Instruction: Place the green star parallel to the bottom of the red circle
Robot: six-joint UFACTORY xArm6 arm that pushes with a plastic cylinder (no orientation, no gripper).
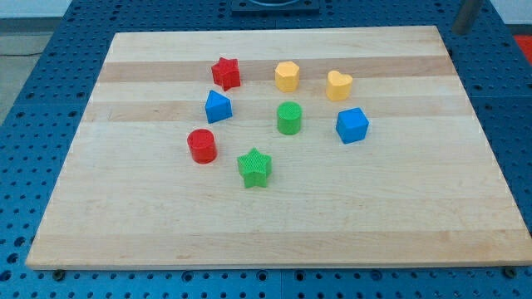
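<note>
The green star (254, 168) lies on the wooden board (274, 224), just right of and slightly below the red circle (201, 145), with a small gap between them. My tip (461, 31) shows at the view's top right, past the board's far right corner and far from every block. It touches nothing.
A red star (225, 73), a yellow hexagon (287, 76) and a yellow heart (338, 85) stand in a row near the view's top. A blue triangle (218, 106), a green cylinder (288, 118) and a blue cube (352, 125) stand below them.
</note>
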